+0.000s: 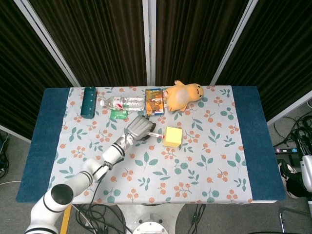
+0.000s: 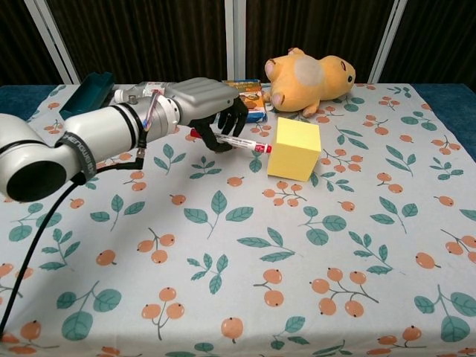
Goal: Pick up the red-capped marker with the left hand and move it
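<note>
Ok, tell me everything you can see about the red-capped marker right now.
The red-capped marker is a slim white pen with small print on its barrel and a red cap at the end nearest the yellow block. It lies roughly level, pinched in the left hand, cap pointing at the block's side and almost touching it. Whether it rests on the floral tablecloth is unclear.

Left hand holds red-capped marker (cap touching yellow block).
</note>
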`<action>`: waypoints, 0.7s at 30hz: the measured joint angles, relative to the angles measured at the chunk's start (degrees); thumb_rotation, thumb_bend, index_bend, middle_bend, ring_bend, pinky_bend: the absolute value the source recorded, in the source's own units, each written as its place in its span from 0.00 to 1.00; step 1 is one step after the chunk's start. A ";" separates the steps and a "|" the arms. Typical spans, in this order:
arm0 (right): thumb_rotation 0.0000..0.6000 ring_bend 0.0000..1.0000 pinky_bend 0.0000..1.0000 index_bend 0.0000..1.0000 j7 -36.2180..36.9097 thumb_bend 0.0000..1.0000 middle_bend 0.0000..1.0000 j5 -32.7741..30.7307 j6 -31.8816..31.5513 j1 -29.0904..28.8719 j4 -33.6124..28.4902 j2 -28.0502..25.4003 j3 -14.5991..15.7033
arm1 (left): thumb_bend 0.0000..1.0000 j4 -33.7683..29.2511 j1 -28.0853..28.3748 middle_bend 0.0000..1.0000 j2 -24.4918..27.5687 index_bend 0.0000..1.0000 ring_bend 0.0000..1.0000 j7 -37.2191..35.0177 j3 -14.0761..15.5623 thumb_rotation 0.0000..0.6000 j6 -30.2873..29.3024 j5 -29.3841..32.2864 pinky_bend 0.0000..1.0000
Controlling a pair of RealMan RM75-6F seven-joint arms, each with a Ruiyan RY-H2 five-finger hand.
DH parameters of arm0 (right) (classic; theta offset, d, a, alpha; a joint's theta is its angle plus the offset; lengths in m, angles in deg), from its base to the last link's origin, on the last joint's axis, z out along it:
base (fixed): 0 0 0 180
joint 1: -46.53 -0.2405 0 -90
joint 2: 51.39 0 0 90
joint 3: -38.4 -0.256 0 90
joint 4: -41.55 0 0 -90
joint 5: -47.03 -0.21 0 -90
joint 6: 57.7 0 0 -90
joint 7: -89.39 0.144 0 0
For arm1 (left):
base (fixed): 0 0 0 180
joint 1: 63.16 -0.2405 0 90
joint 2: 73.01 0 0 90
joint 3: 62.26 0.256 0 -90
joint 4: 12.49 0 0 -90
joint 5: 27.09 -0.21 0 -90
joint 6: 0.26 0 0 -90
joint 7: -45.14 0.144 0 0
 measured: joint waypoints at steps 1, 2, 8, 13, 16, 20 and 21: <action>1.00 0.05 0.17 0.06 0.09 0.30 0.16 -0.04 0.06 -0.01 0.09 0.04 0.00 | 0.47 -0.13 0.30 0.72 -0.22 0.74 0.49 0.31 -0.26 1.00 0.13 0.22 0.47; 1.00 0.05 0.17 0.06 0.17 0.30 0.16 -0.08 0.14 -0.03 0.22 0.09 -0.01 | 0.47 -0.27 0.58 0.72 -0.42 0.74 0.49 0.62 -0.50 1.00 0.24 0.43 0.47; 1.00 0.05 0.17 0.06 0.64 0.30 0.16 -0.20 0.35 -0.05 0.75 0.32 -0.02 | 0.47 -1.42 2.43 0.72 -1.52 0.74 0.49 2.96 -1.92 1.00 0.95 1.64 0.47; 1.00 0.05 0.17 0.06 0.95 0.30 0.16 -0.26 0.38 0.05 0.97 0.29 0.01 | 0.47 -2.40 3.41 0.72 -2.23 0.74 0.49 4.68 -2.73 1.00 1.54 2.63 0.47; 1.00 0.05 0.17 0.06 0.99 0.30 0.16 -0.10 0.16 0.16 0.90 0.13 0.02 | 0.47 -2.68 3.10 0.72 -1.90 0.74 0.49 5.03 -2.87 1.00 1.45 3.06 0.47; 1.00 0.05 0.17 0.06 1.00 0.30 0.16 0.31 -0.13 0.26 0.69 0.03 0.09 | 0.47 -3.56 1.46 0.72 -0.38 0.74 0.49 5.16 -2.52 1.00 0.35 3.25 0.47; 1.00 0.05 0.17 0.06 1.01 0.30 0.16 0.44 -0.20 0.26 0.64 0.05 0.11 | 0.47 -4.04 0.68 0.72 0.22 0.74 0.49 5.07 -2.39 1.00 -0.24 3.33 0.47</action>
